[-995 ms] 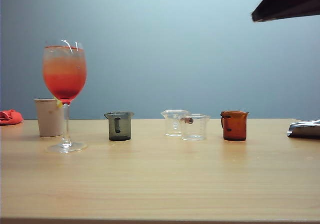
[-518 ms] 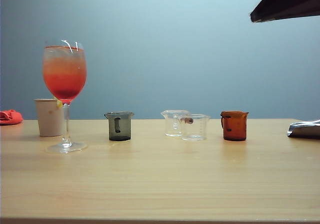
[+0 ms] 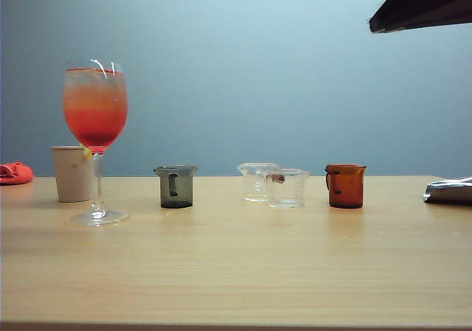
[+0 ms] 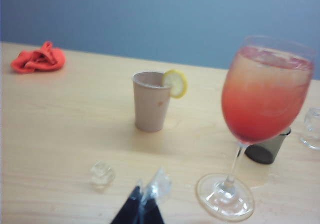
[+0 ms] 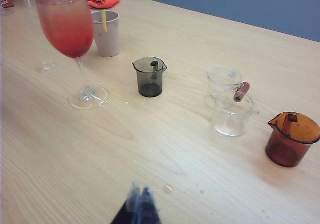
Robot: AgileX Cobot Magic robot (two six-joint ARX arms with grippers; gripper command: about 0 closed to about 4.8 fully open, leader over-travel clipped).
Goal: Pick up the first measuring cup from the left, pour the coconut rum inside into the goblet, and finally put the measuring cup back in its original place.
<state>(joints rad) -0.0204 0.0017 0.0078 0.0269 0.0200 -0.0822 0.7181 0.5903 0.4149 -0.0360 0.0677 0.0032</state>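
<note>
goblet stands leftmost before the paper cup, measuring cup right of it, both grippers well back.

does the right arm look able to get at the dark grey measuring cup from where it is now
Probably yes. The right gripper, jaws shut, hangs above bare table, and nothing stands between it and the measuring cup. The goblet stands clear to one side, so the jaws only need to open first.

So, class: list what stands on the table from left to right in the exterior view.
Red cloth → paper cup → goblet → grey measuring cup → two clear measuring cups → amber measuring cup → silvery object at the right edge.
</note>
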